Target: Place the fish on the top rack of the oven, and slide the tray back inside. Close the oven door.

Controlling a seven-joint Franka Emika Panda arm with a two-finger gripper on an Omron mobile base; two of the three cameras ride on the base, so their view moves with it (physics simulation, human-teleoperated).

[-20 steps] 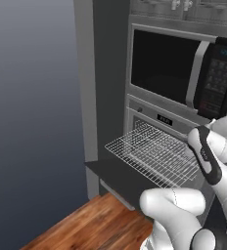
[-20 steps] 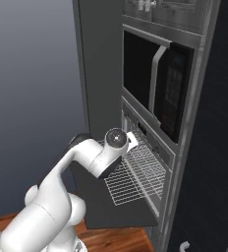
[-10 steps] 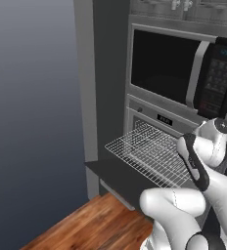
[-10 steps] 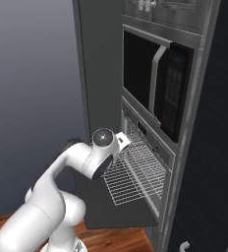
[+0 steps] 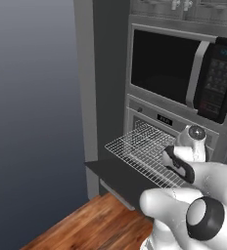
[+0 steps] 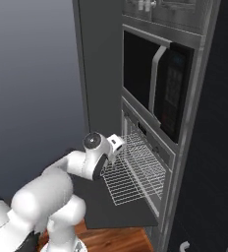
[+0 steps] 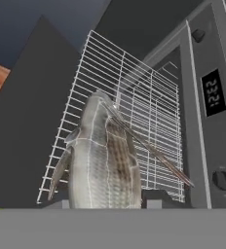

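Observation:
A silver-grey fish (image 7: 103,160) fills the lower middle of the hand view, and my gripper (image 7: 105,199) is shut on it. Beyond and below the fish lies the top rack (image 7: 134,92), a silver wire grid pulled out of the oven (image 7: 210,126). From the base, the rack (image 5: 142,151) juts out over the oven door (image 5: 118,178), which hangs open and flat. My hand (image 6: 113,147) hovers at the near side of the rack (image 6: 135,174), above the door (image 6: 111,211). The fish itself is hidden behind the arm in both base views.
A black microwave (image 5: 176,73) with a keypad sits right above the oven, also seen as the microwave (image 6: 157,93). A tall grey cabinet wall (image 5: 88,88) stands to the left. Wooden floor (image 5: 86,227) lies below the open door.
My arm has swung left and forward, bringing the hand with the fish from beside the oven front to over the pulled-out rack. Rack and door have not moved.

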